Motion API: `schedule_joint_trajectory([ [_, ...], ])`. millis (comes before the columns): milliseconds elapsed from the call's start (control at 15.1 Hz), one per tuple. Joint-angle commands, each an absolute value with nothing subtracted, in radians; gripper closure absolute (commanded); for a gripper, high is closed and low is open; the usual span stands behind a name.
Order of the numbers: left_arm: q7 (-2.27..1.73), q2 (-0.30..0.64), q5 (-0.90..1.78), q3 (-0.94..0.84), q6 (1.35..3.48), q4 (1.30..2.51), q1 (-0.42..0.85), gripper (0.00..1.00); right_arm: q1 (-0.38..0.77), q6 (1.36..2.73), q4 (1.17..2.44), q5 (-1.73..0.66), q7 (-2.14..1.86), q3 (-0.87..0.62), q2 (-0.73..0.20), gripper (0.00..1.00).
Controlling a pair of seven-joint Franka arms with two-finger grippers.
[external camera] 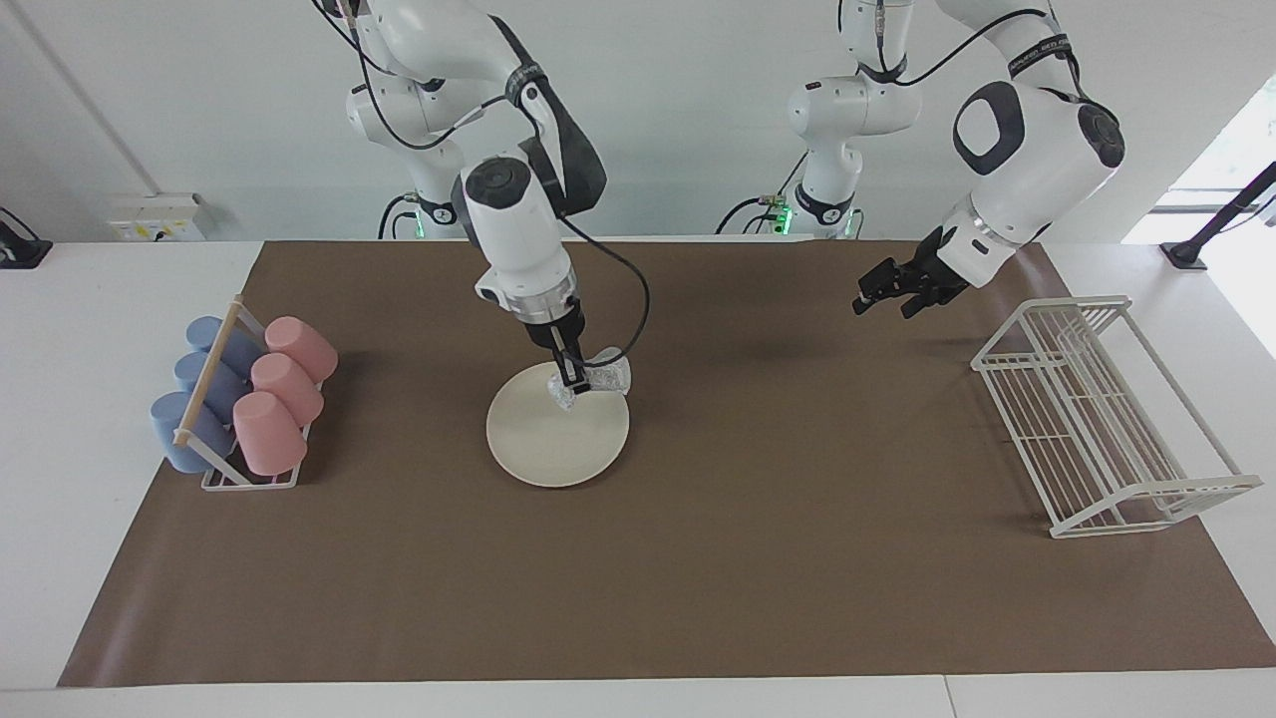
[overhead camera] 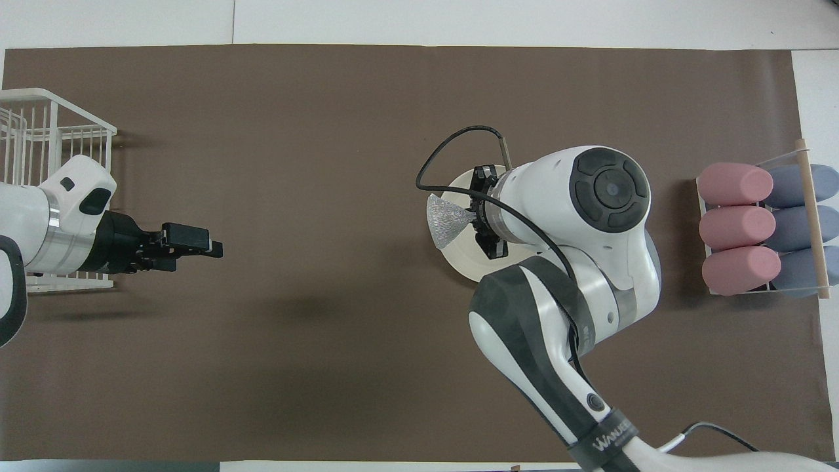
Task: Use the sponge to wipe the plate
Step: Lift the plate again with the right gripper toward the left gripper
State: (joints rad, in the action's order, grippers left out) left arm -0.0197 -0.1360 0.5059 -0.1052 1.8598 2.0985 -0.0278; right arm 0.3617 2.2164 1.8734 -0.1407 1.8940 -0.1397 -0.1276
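While left arm waits, brown paper mat (external camera: 698, 558) covers table. White wire rack (external camera: 1097, 419) at left arm's end, nothing visible in it. Cup rack (external camera: 214, 479) at right arm's end holds three pink cups (external camera: 281, 391) and three blue cups (external camera: 199, 384) lying on sides. Round cream-white plate (external camera: 548, 444) flat on mat. Right gripper (external camera: 575, 387) over plate's wire-rack side, fingers pinched on small silvery glittery sponge (external camera: 606, 379), raised off plate. Left gripper (external camera: 887, 291) over bare mat near wire rack, fingers spread wide, holding nothing.
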Motion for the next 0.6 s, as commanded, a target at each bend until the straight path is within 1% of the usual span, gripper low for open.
schedule_joint_trajectory([
  [0,-0.037,-0.147,0.676,-0.098,1.859,2.111,-0.015,0.00,0.357,2.174,1.841,-0.156,2.023,-0.207,-0.103,1.00],
  [133,-0.035,-0.150,0.834,-0.098,1.842,2.112,-0.015,0.00,0.359,2.108,1.755,-0.150,2.107,-0.227,-0.107,1.00],
  [265,-0.023,-0.153,0.972,-0.100,1.851,2.134,-0.014,0.00,0.412,2.024,1.714,-0.118,2.143,-0.226,-0.109,1.00],
  [331,-0.006,-0.155,1.036,-0.100,1.853,2.137,-0.011,0.01,0.426,2.011,1.706,-0.089,2.148,-0.225,-0.109,1.00],
  [530,0.035,-0.156,1.153,-0.100,1.874,2.144,0.044,0.00,0.428,2.023,1.703,-0.078,2.194,-0.227,-0.110,1.00],
])
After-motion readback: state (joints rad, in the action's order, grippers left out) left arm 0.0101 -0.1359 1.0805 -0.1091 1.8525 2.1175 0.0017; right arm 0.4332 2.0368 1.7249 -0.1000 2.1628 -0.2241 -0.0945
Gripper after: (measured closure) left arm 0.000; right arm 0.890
